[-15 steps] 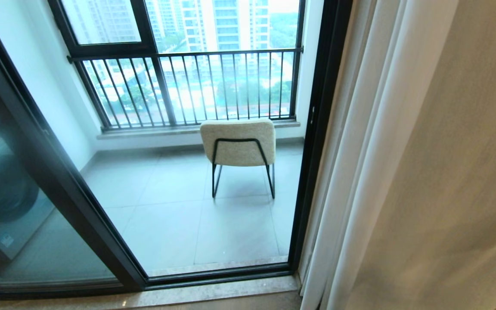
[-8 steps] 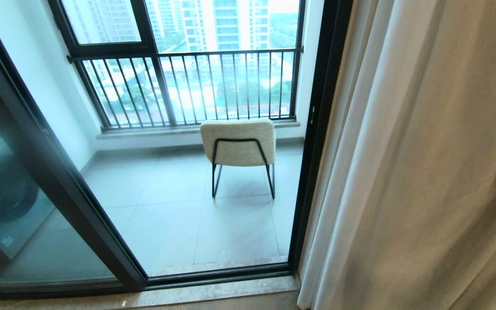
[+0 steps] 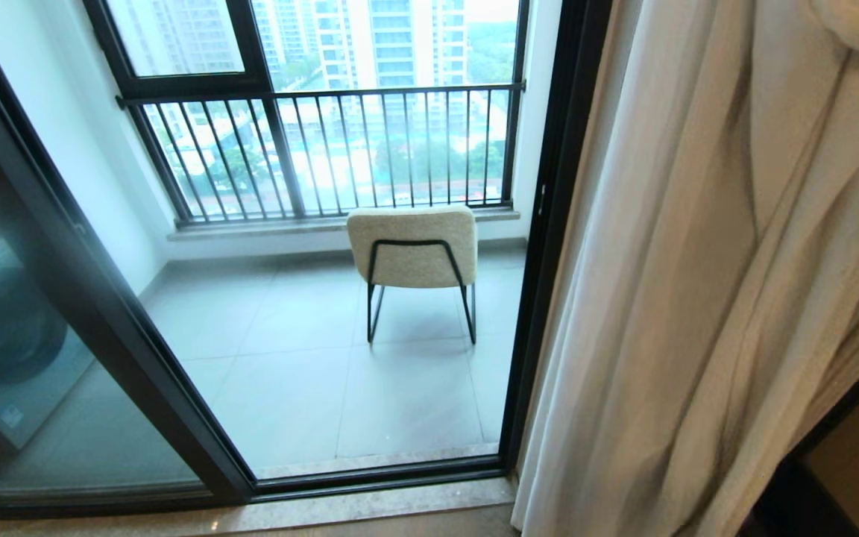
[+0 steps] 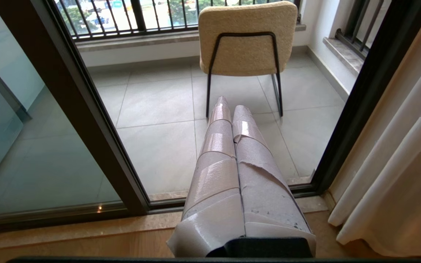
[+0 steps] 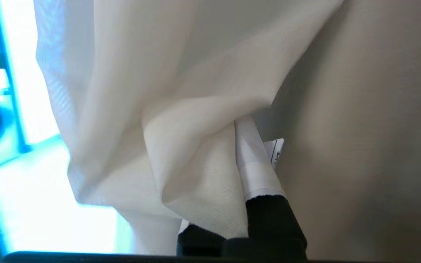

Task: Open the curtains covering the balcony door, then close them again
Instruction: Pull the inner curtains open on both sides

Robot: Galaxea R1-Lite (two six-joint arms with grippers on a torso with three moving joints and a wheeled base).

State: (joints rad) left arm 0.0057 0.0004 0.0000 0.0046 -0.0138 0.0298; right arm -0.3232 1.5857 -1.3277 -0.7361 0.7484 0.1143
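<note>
The curtains [image 3: 668, 298] hang bunched at the right of the balcony door [image 3: 541, 246], their long folds running top to floor but slanting, the upper part drawn off toward the right edge and the hem ending by the door's right frame post. The right gripper [image 5: 232, 153] is clamped on a fold of the thick beige fabric, which wraps over one finger. The left gripper [image 4: 230, 109], its taped fingers pressed together and holding nothing, points out through the doorway toward the chair [image 4: 247, 40].
</note>
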